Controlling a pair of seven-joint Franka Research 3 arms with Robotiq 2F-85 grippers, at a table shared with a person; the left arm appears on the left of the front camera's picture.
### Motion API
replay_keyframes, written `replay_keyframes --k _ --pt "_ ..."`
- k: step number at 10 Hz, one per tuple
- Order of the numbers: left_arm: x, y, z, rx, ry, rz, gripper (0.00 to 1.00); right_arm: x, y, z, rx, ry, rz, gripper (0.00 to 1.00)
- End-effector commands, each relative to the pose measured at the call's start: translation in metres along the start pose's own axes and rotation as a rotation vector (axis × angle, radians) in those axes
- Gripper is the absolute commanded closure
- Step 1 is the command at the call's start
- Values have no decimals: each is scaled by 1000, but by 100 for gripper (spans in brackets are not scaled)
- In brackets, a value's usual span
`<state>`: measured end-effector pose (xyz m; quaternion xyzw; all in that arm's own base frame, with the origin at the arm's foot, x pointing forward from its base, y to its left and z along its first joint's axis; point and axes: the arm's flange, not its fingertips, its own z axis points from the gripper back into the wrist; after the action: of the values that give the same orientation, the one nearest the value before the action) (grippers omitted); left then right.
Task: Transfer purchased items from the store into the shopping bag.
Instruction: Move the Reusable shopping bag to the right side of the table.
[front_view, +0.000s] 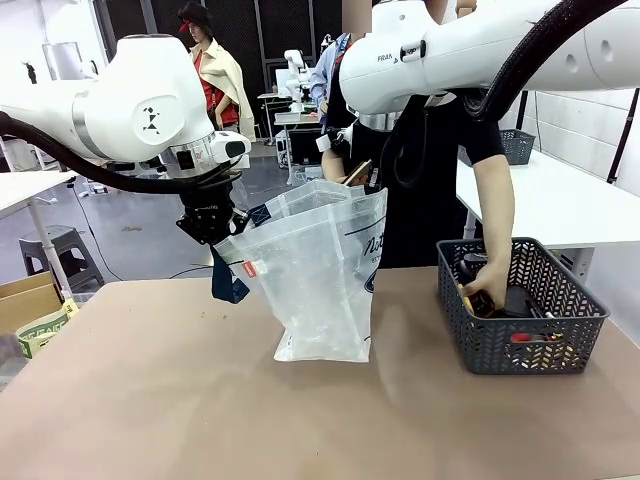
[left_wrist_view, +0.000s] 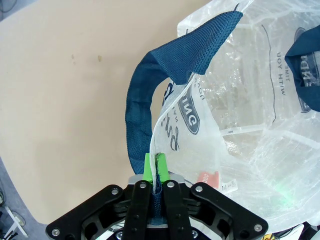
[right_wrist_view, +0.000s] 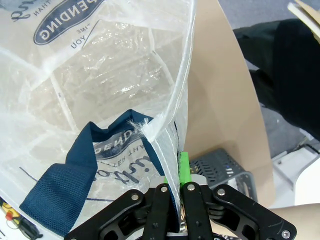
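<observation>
Person's hand (front_view: 487, 285) sits in the basket (front_view: 520, 350) beside the shopping bag (front_view: 320, 290) pinched by left fingers (left_wrist_view: 147, 167) and right fingers (right_wrist_view: 184, 167).

A big brown desk (front_view: 150, 400) fills the front of the room. Behind it the floor (front_view: 140, 235) is smooth and grey. On the left a small grey stool (front_view: 62, 250) stands on the floor, next to a white side table (front_view: 25, 188). A cardboard box (front_view: 22, 300) sits low at the left edge. On the right a long white table (front_view: 560, 205) stands by a white wall (front_view: 585, 125) with thin lines. The back wall (front_view: 290, 25) is dark.
</observation>
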<state>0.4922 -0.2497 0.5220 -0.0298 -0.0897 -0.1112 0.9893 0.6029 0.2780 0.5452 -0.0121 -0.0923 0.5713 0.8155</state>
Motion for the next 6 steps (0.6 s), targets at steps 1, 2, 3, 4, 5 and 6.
replay_keyframes --k 1,2,3,4,5,6 --pt "0 1 2 -5 -1 10 100 -1 -1 0 -1 1 -7 100" --pt "0 1 2 -5 -1 10 100 -1 -1 0 -1 1 -7 100" --pt "0 1 2 -5 -1 10 100 -1 -1 0 -1 1 -7 100" --pt "0 1 2 -5 -1 10 100 -1 -1 0 -1 1 -7 100" --pt "0 1 2 -5 -1 10 100 -1 -1 0 -1 1 -7 100" --pt "0 1 2 -5 -1 10 100 -1 -1 0 -1 1 -7 100"
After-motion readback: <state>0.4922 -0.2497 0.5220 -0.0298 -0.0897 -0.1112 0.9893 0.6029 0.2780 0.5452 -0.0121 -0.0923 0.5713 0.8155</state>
